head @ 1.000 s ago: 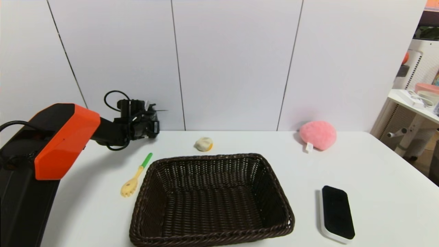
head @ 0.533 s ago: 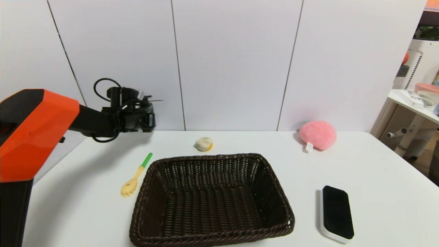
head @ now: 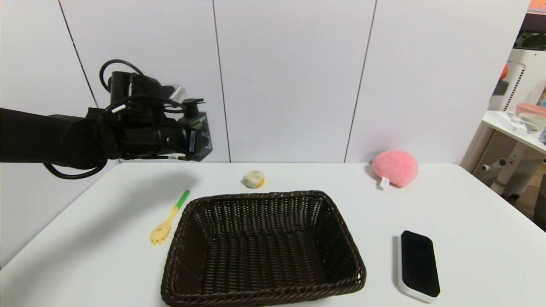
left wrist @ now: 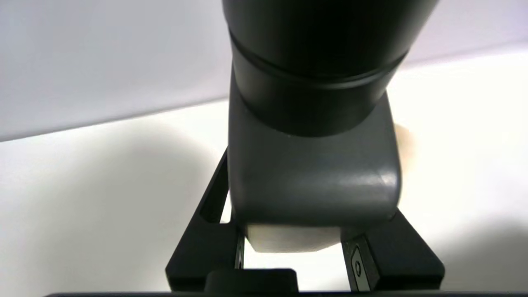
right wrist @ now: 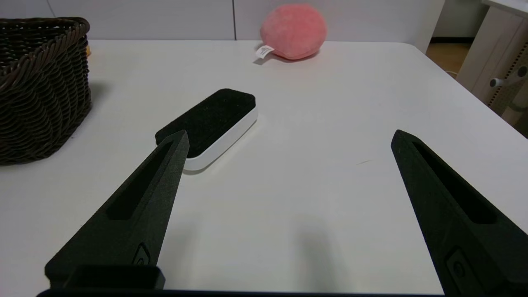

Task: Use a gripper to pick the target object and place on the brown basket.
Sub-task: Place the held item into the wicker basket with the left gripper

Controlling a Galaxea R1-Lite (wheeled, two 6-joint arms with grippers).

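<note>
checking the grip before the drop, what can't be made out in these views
- Head view: the left hand and its cables cover most of the bottle; its label is unreadable.
- Left wrist view: the bottle fills the middle of the frame, hiding the brown basket.
- Right wrist view: the picture edge cuts off the brown basket; interior unseen.
- Head view: the open right hand is out of frame.

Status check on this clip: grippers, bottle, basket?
Left gripper shut on black pump bottle, raised above table's far-left. Right gripper open, parked near black-topped slab. Brown basket empty, path clear.
</note>
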